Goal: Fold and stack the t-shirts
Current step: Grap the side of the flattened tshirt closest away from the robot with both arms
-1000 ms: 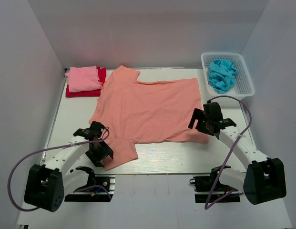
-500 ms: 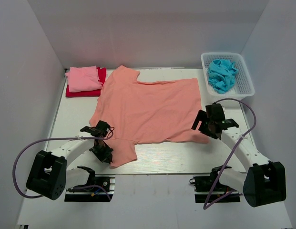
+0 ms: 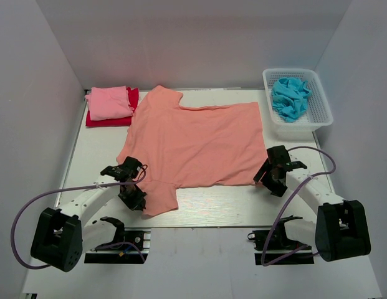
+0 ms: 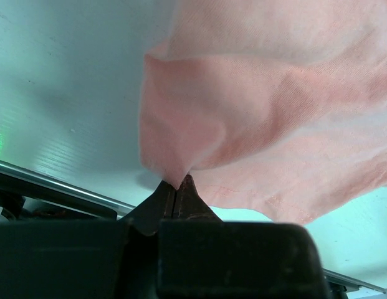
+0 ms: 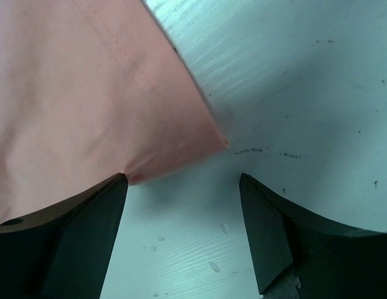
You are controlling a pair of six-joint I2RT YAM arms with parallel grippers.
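In the past second our left gripper has snapped shut on a pinch of the near sleeve of the salmon-orange t-shirt, at the corner farthest from the white lattice basket. Our right gripper has dropped to the near hem corner, its jaws apart and straddling the cloth, not yet clamped. The shirt lies spread flat beside the basket, with the folded light pink t-shirt on the red t-shirt across it from the basket. We judge one hold secured and the second pending before the first fold.
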